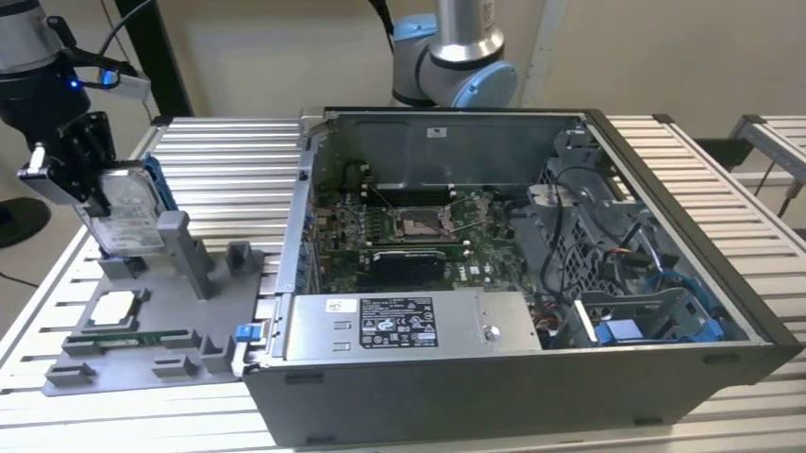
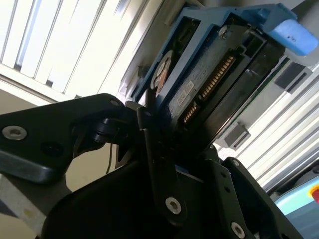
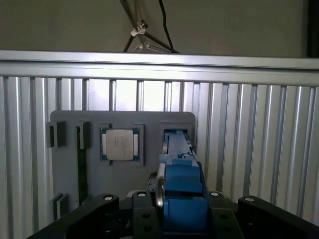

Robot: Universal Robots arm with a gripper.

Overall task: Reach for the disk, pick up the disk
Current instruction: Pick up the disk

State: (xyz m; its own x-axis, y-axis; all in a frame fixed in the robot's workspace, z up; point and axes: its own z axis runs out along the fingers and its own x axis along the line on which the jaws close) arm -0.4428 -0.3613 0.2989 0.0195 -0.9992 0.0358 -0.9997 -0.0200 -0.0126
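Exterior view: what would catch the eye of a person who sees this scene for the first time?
The large open computer case fills the middle and the exterior view's right, its boards and cables bare. At the exterior view's left the gripper clamps the disk upright, over a grey holder plate on which a square chip lies.

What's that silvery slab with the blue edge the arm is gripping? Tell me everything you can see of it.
The disk is a flat silver-grey metal slab with a pale label on its broad face and a blue plastic frame around its edges. The second wrist view shows gold connector pins on one narrow end. It stands upright on edge over the grey holder plate, at the exterior view's left, clamped by the gripper.
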